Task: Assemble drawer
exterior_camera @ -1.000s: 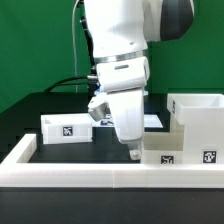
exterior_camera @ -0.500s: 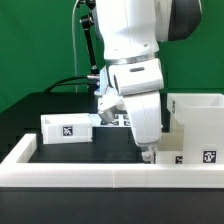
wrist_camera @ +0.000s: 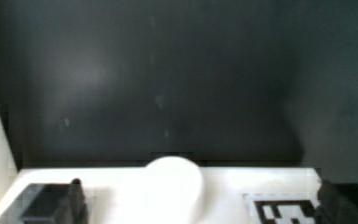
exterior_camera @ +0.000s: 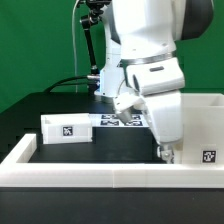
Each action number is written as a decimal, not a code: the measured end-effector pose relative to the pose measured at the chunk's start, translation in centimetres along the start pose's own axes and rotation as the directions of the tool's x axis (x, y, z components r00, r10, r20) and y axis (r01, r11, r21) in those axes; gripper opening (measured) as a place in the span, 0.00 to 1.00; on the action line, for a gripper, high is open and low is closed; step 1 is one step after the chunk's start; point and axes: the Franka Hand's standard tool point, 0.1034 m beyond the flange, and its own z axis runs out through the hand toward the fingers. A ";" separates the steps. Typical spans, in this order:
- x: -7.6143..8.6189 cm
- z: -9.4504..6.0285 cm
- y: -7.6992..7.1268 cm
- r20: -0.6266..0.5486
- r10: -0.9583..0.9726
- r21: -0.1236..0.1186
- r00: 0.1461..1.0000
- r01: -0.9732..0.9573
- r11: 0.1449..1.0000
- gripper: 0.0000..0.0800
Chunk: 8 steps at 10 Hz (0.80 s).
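The drawer's parts are on the black table. One small white tray [exterior_camera: 64, 128] with a square tag stands at the exterior view's left. The big white box [exterior_camera: 204, 112] stands at the right. A second low tray [exterior_camera: 200, 156] with a tag is sliding into it from the left. My gripper [exterior_camera: 165, 152] hangs low at this second tray's left end, its tips partly hidden behind the front rail. In the wrist view the gripper [wrist_camera: 197, 198] is open, with dark fingers [wrist_camera: 51, 200] wide apart on either side of the white tray part [wrist_camera: 176, 190] and its tag [wrist_camera: 282, 212].
A long low white rail [exterior_camera: 90, 171] edges the table's front and its left side [exterior_camera: 22, 150]. The marker board [exterior_camera: 118, 121] lies flat behind the arm, mid-table. A green backdrop and black cables stand at the back.
The arm has moved steadily toward the exterior view's right, from mid-table to beside the big box, pushing the second tray into it. The left tray has not moved.
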 end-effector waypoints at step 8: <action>-6.9 -2.2 -0.7 0.030 0.069 -0.010 0.997 -0.069 0.998 0.81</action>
